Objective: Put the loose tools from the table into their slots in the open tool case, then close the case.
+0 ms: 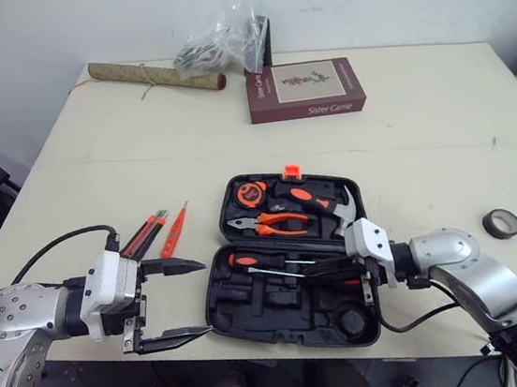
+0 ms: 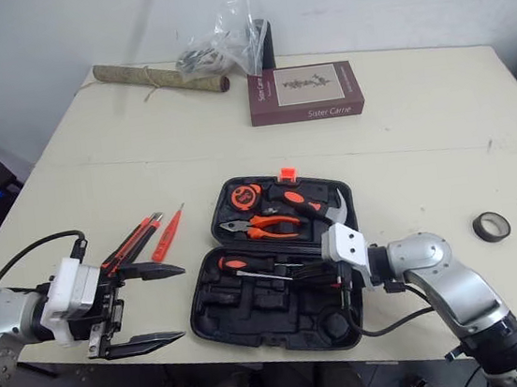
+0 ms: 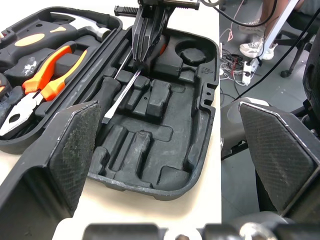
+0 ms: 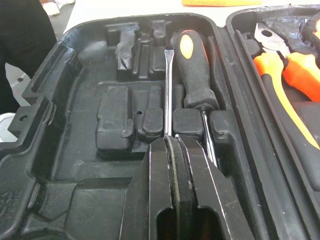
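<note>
Right wrist view shows the right gripper (image 4: 172,142), fingers pinched on the flat screwdriver (image 4: 166,90), likely seating it in the tool case (image 4: 65,60), while the left gripper (image 1: 203,296) hangs wide open alongside.

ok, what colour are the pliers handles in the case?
Orange with black inserts; the pliers show best in the left wrist view.

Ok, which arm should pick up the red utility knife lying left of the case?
Left. The open left gripper sits close to the utility knife, while the right gripper is shut on a screwdriver inside the tool case.
</note>
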